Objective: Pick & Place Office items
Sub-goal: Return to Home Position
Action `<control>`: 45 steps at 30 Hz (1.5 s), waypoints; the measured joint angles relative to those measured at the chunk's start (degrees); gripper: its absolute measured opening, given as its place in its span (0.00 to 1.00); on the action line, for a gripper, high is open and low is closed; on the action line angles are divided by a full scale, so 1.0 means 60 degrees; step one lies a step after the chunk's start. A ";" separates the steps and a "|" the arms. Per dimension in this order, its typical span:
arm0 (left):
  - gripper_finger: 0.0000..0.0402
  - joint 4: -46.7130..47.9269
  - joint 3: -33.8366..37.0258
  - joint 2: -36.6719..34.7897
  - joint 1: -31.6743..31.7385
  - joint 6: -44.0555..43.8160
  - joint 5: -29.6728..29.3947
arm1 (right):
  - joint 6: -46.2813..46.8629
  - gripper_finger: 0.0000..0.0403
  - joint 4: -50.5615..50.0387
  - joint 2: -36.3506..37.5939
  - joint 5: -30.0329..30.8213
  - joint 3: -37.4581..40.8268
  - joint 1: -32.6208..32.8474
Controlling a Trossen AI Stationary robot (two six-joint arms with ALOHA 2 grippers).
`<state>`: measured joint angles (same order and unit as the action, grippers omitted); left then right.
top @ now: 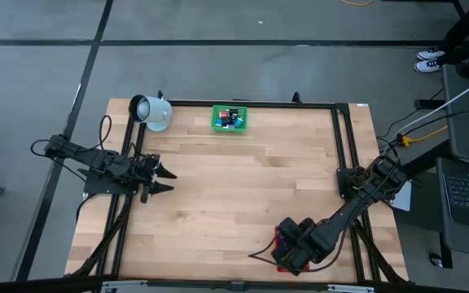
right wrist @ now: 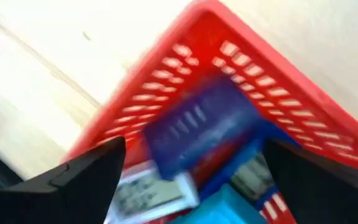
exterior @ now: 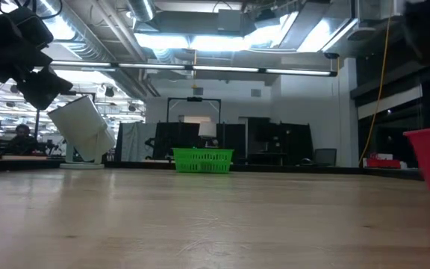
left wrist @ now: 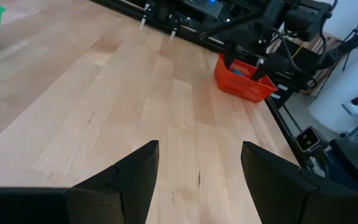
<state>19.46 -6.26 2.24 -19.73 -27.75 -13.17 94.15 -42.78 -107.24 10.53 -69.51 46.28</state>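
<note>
R grip (right wrist: 194, 149) wide, nothing gripped, I see it just abv red bin (right wrist: 241, 56) @ 5 o'clk of table (top: 243, 187) | in bin: dk-blue timer (right wrist: 197, 130), white timer (right wrist: 148, 193), lt-blue timer (right wrist: 229, 208) | other office items (top: 230, 118) in green bin (top: 216, 122) @ 12 | L grip (left wrist: 199, 148) part open @ 9, over bare wood

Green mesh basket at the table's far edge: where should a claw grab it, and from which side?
Take the green mesh basket by the rim of its near long wall, coming straight down. It stands upright and open-topped, with small items filling the middle, so one finger inside that thin wall and one outside should probably hold.
</note>
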 joint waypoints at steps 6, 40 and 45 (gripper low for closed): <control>0.56 0.0000 0.0000 0.0000 0.0000 0.0000 -0.0003 | -0.0375 0.87 -0.0575 0.0448 0.0880 -0.0951 0.0002; 0.55 0.0004 0.0000 0.0029 0.0000 0.0000 -0.0015 | 0.0275 0.76 -0.6512 0.2129 1.3209 -0.4145 -0.0231; 0.55 0.0002 0.0000 0.0029 0.0000 0.0000 -0.0013 | 0.1024 0.76 -0.6525 0.2334 1.3241 -0.3801 -0.0241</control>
<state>19.48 -6.26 2.42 -19.73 -27.75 -13.25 100.29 -81.93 -93.23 89.97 -92.31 44.84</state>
